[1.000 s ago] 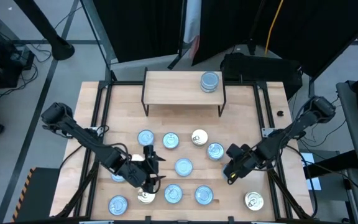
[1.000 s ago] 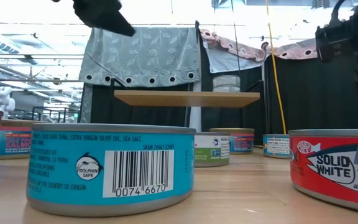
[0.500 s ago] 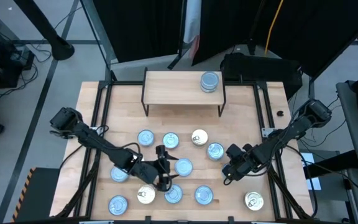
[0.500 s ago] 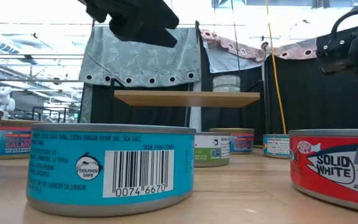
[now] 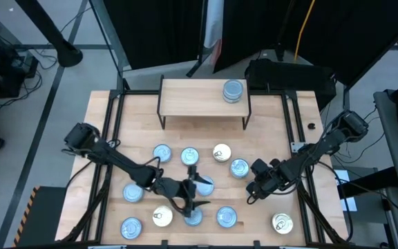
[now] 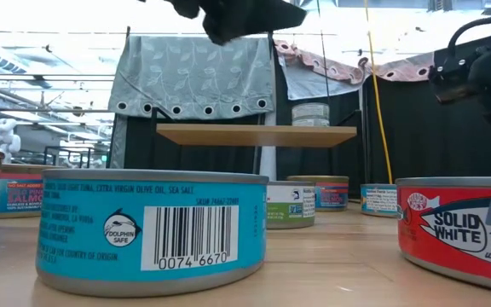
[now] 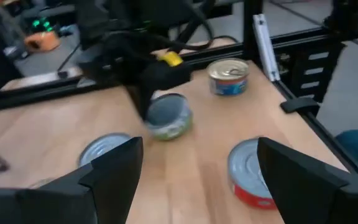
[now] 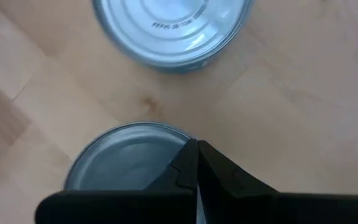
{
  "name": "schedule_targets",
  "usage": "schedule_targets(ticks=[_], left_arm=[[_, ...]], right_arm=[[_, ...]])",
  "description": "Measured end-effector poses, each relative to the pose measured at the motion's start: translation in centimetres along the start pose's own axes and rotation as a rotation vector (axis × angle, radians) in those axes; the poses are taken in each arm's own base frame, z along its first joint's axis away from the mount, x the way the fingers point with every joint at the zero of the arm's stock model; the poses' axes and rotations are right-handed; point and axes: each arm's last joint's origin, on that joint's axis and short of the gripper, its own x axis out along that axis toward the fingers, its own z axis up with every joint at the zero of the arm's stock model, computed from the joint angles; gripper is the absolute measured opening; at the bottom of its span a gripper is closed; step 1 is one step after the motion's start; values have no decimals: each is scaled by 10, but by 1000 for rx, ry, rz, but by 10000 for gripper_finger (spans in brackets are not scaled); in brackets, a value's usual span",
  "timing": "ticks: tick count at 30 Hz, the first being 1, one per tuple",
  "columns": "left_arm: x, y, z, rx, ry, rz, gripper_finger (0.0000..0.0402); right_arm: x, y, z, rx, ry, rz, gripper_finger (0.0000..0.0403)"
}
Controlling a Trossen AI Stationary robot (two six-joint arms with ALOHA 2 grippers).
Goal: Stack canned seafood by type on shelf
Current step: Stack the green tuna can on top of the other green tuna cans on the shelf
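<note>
Several flat round tins lie lid up on the wooden table (image 5: 275, 138), most with blue lids (image 5: 239, 167), some gold (image 5: 221, 153). Two stacked tins stand on the shelf (image 5: 185, 97) at the far edge; the low view shows this shelf (image 6: 257, 135) too. My left gripper (image 5: 199, 188) hangs open above a blue-lidded tin (image 5: 206, 185) at mid-table, pointing toward the right edge. Its own view shows the left gripper (image 7: 201, 152) with nothing between the fingers. My right gripper (image 5: 254, 191) is shut, points down, and hovers by the rim of a tin (image 8: 126, 162).
Ahead of the left gripper stand a green-sided tin (image 7: 169, 118), a red-sided tin (image 7: 250, 171) and a gold-lidded tin (image 7: 229, 74). Black rails (image 5: 292, 124) run along the table's sides. Bare wood lies between the shelf and the tins.
My left gripper has swung toward the table's right edge, from over the near-left tins to over the middle ones. It has tipped from a slant to nearly level and stays open. My right gripper has sunk a little and stays shut.
</note>
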Motion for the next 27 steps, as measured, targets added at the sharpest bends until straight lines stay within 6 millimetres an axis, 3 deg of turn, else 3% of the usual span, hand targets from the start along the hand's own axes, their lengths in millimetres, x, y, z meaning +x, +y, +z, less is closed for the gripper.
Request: schedule_targets(ticks=[5,11,18,27], left_arm=[[27,-2,-16,-9,-29,-22,313],[50,-5,-19,-10,-30,-56,313],[49,-6,-17,21,-8,-70,313],[48,-7,-24,35,66,-77,313]], right_arm=[[5,-4,3,-7,28,-38,0],[12,-4,10,-18,49,-66,0],[15,-5,17,-52,37,-77,0],[-12,9,7,-87,-7,133,0]])
